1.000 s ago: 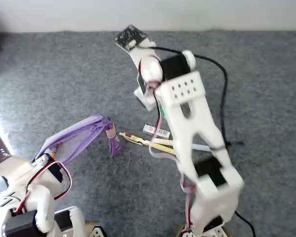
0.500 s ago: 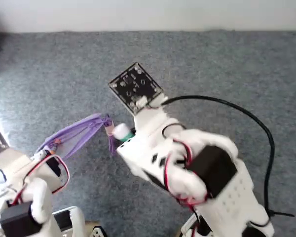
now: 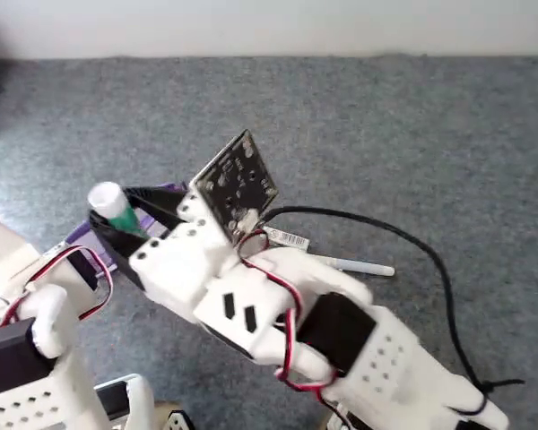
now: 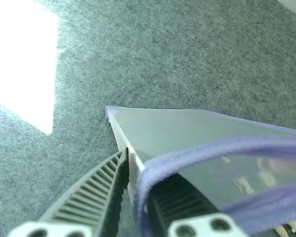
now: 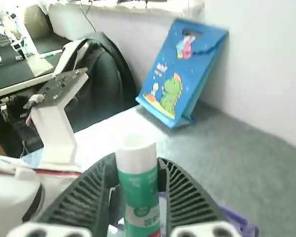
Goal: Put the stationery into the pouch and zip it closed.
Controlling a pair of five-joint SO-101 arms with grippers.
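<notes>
Soft, even daylight throughout, with one blown-out white patch of glare on the table (image 4: pixel 197 54).

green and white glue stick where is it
High view, left side: the green and white glue stick is in the right gripper, above the purple pouch.

Grey felt table (image 3: pixel 412 125): white pen (image 3: pixel 363 266), labelled stick (image 3: pixel 287 238).

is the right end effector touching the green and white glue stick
Touching. The right wrist view shows the right end effector closed on the green and white glue stick, both black fingers pressed against its sides.
</notes>
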